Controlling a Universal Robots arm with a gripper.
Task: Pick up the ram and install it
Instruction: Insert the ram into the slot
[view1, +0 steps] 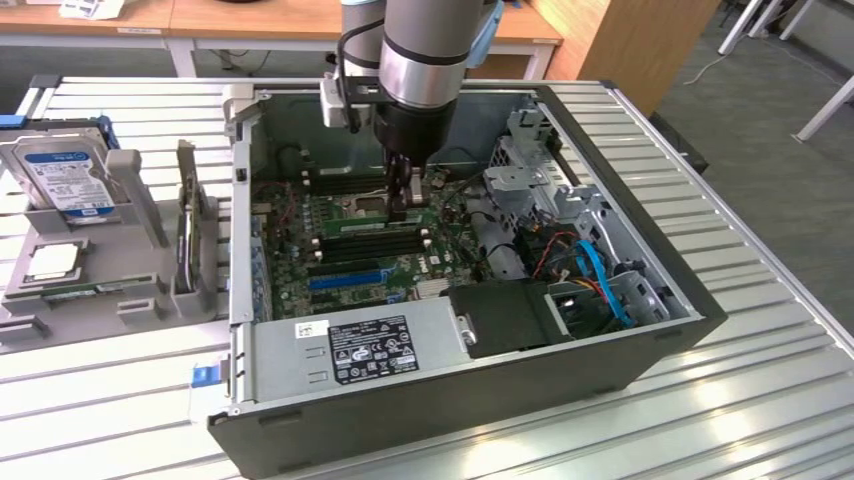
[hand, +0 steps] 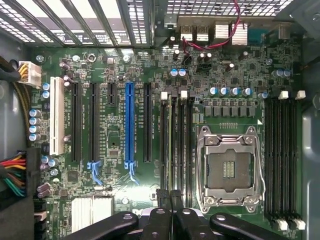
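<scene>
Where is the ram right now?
In the wrist view, the ram stands edge-on among the memory slots beside the CPU socket, its end gripped by the pincer.

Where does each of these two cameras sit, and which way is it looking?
Exterior view: off the arm, high beside the open computer case, looking down into it; the arm and pincer show.
Wrist view: on the wrist, facing the motherboard square on; the pincer's black fingers show.
Shared: motherboard, processor socket, pincer.
</scene>
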